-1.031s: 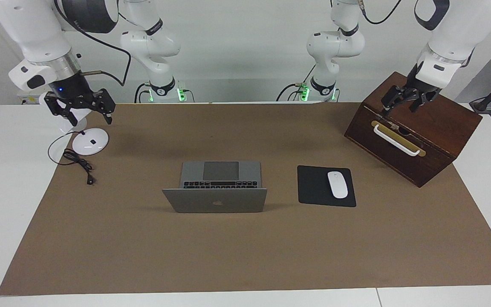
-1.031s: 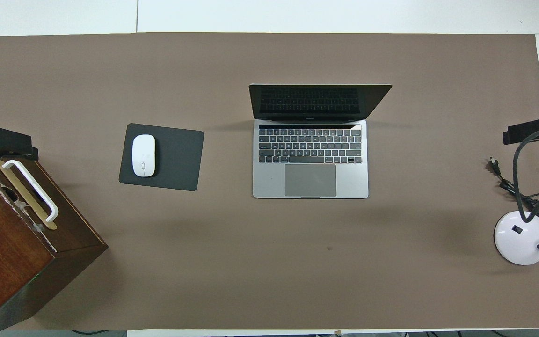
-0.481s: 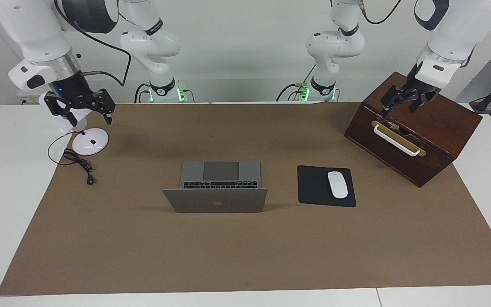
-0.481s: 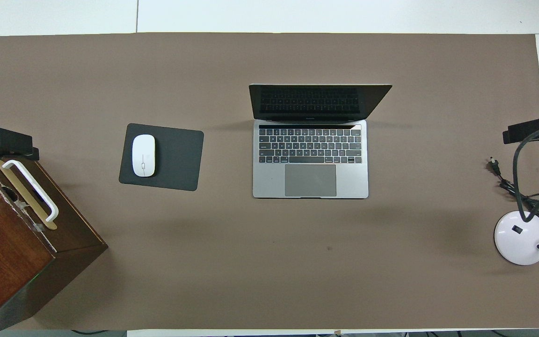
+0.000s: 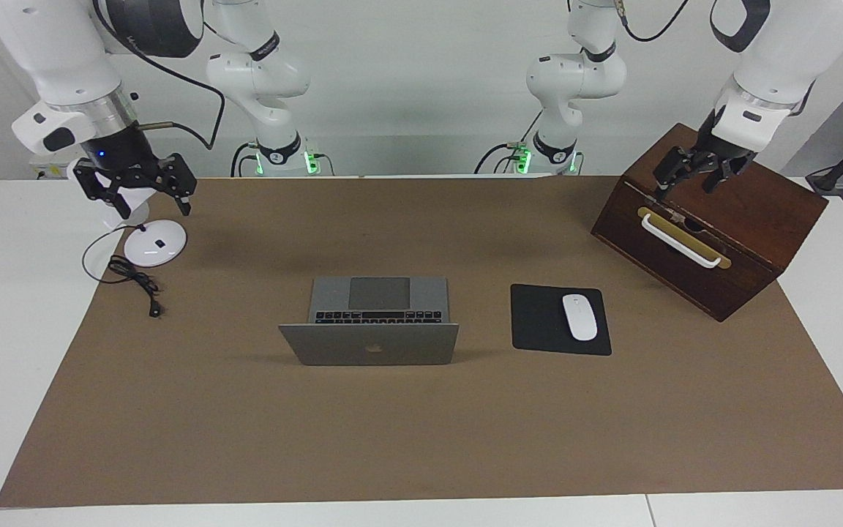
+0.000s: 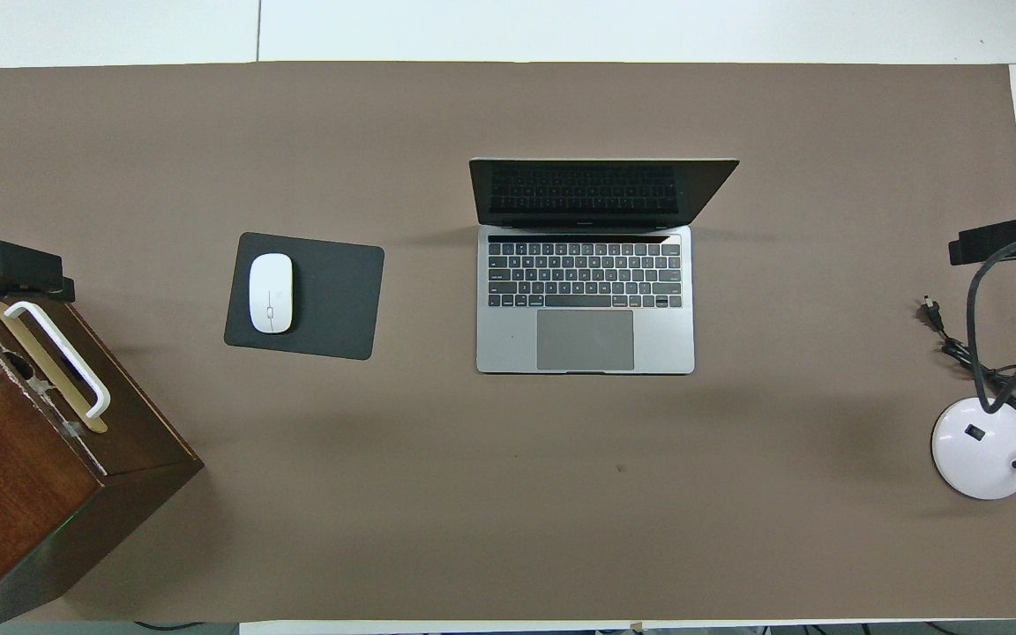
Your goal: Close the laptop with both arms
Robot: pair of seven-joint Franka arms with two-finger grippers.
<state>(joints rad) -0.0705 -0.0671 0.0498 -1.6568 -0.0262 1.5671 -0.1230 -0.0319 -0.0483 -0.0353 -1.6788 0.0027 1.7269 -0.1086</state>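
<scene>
Barely shifted, both spread-fingered end effectors, left and right, hover well apart from the open laptop.

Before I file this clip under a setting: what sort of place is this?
Likely a robotics lab staged as an office desk: two arms over a brown mat with an open laptop, a mouse and a desk lamp.

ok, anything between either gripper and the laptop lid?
The mouse on its pad, on the left gripper's side. The left gripper hangs over the wooden box, the right gripper near the lamp; bare mat lies between the right one and the open laptop.
</scene>
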